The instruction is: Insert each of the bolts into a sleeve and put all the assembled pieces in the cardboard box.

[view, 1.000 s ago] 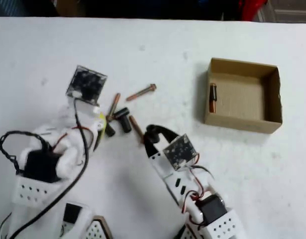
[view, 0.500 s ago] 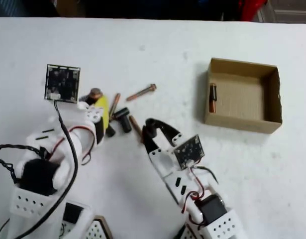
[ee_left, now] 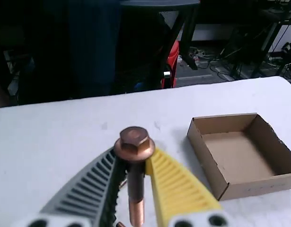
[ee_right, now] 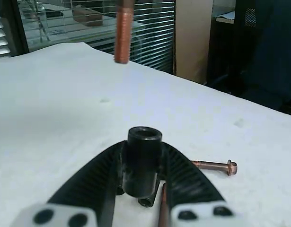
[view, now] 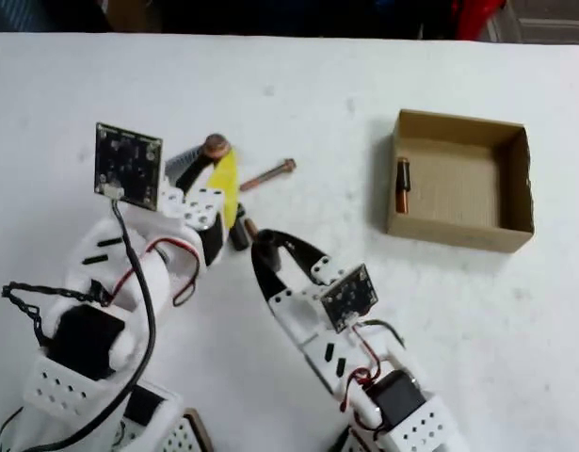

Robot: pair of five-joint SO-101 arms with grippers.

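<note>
Copper is what my left gripper (view: 212, 162) is clamped on: a bolt (ee_left: 131, 189) pinched just under its head between the grey jaw and the yellow one. Its shank hangs straight down, which I judge is how it must be carried to drop into a bore. Just right of it, on the white table (view: 364, 75), a loose bolt (view: 267, 173) lies flat on the far side. A spare sleeve (view: 238, 237) and a second loose bolt (ee_right: 162, 208) lie nearer, between my two arms; those wait their turn.

Next comes my right gripper (view: 272, 254), closed around a black sleeve (ee_right: 142, 163) held upright, its mouth facing up so a shank can enter from above. From that wrist the hanging shank sits high and off to one side of the mouth, well apart from it, so I take lining up to be the step in hand.

Far right stands the cardboard box (view: 456, 233), open, with one finished piece (view: 402, 185) lying along its left wall. The box sits well apart from the work, so I reckon nothing should knock it.
</note>
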